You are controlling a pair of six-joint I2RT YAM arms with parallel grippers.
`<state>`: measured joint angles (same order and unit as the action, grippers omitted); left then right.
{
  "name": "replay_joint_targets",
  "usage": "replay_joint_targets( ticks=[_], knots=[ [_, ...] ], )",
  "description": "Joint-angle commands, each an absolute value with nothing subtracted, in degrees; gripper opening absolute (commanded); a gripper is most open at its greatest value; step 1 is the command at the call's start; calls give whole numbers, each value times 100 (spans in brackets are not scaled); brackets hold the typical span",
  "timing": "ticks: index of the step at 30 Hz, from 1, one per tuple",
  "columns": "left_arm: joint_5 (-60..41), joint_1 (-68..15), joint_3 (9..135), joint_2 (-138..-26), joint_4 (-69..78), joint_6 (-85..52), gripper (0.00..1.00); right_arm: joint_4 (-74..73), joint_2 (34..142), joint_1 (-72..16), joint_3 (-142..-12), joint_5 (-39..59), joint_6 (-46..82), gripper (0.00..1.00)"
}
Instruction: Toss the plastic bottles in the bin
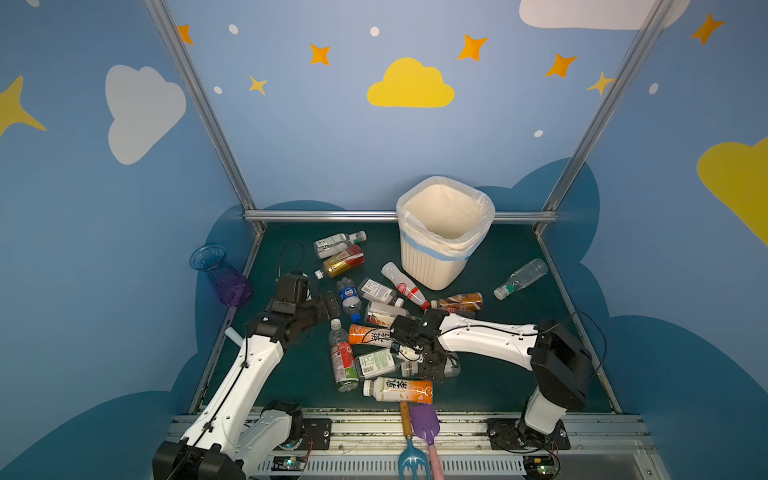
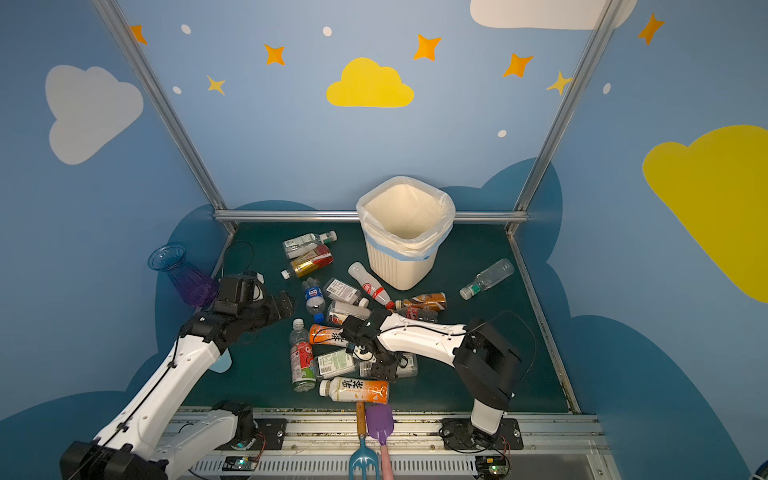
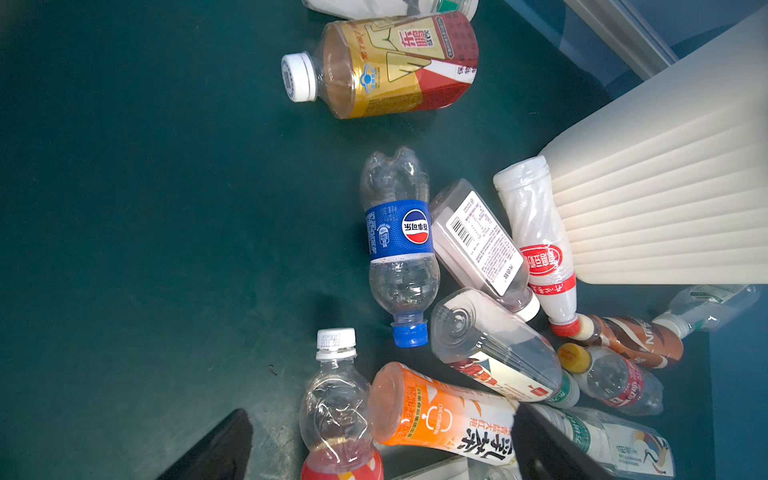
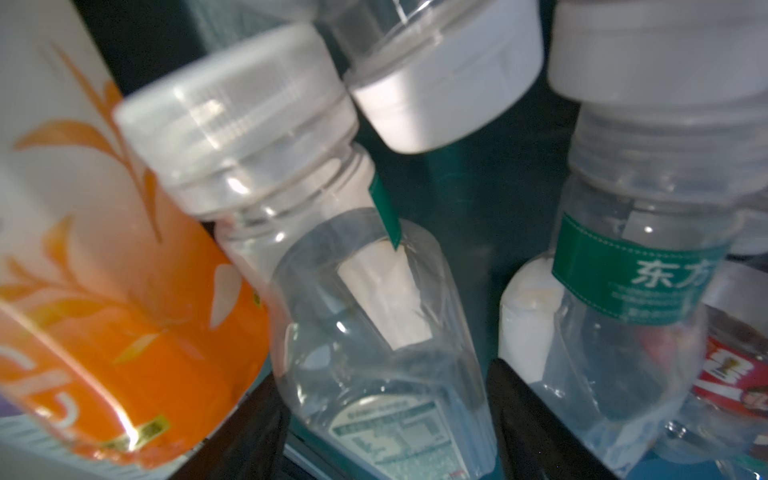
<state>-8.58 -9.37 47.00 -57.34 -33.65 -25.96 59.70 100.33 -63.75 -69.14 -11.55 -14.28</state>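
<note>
The step in hand looks like the first pick: the bin [image 1: 432,266] stands right of centre at the back of the mat [image 1: 490,374] and what shows of its inside holds nothing. The bottles [image 1: 397,388] lie on their sides in a heap in the lower middle of both top views. One lies apart at the right edge of the mat [image 1: 521,277].

The right gripper [image 4: 390,424] is down in the near part of the heap. In the right wrist view its two black fingers [image 4: 536,424] stand either side of a clear bottle [image 4: 386,353], close against its walls. I cannot tell whether they press it yet, and the bottle lies among its neighbours, not lifted. The right arm [image 1: 482,336] reaches leftward from the lower right of the top views, wrist bent so the gripper points down.

The next move probably calls for a firm close on that bottle. A straight lift would then clear the orange one [image 4: 124,332] and the caps crowding it, before a carry up and right to the bin's mouth. Thin clear plastic may buckle or slip.

The left gripper [image 1: 326,311] is spread wide and empty, left of the heap. Its arm slopes up from the lower left corner.
</note>
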Motion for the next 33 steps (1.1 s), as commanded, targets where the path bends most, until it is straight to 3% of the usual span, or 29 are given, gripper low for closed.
replay_joint_targets(
  ticks=[1,14,27,33],
  knots=[
    [-905,-902,4702,-5799,-3357,-2507,98,5916,10082,-6287,-7031,-1057,-1519,75],
    [-888,-879,4729,-5800,-3384,-2498,98,5829,10255,-6204,-7091,-728,-1670,73],
    [-768,-879,4843,-5766,-3536,-2522,98,5872,9803,-6176,-7171,-861,-1498,45],
    [-578,-879,4828,-5718,-3605,-2657,99,6011,9007,-6184,-7316,-951,-1325,40]
  ],
)
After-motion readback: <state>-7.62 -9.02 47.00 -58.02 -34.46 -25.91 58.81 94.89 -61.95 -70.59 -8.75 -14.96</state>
